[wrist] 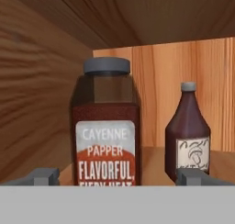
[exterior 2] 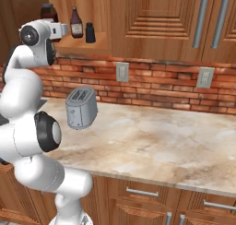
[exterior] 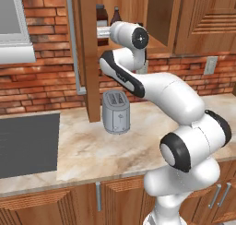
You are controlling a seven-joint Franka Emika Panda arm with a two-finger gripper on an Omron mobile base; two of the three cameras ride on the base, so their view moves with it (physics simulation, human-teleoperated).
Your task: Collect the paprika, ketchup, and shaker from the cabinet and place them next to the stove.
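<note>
The paprika (wrist: 106, 126) stands upright on the shelf of the cabinet (wrist: 41, 108), framed between the spread fingertips (wrist: 43, 176) of the gripper (wrist: 118, 178), whose jaws stand wide and empty. The ketchup (wrist: 187, 131) stands just beside it, so an off-centre advance could clip and topple that bottle. Closing short could pinch only the jar's front edge and tip it.
</note>
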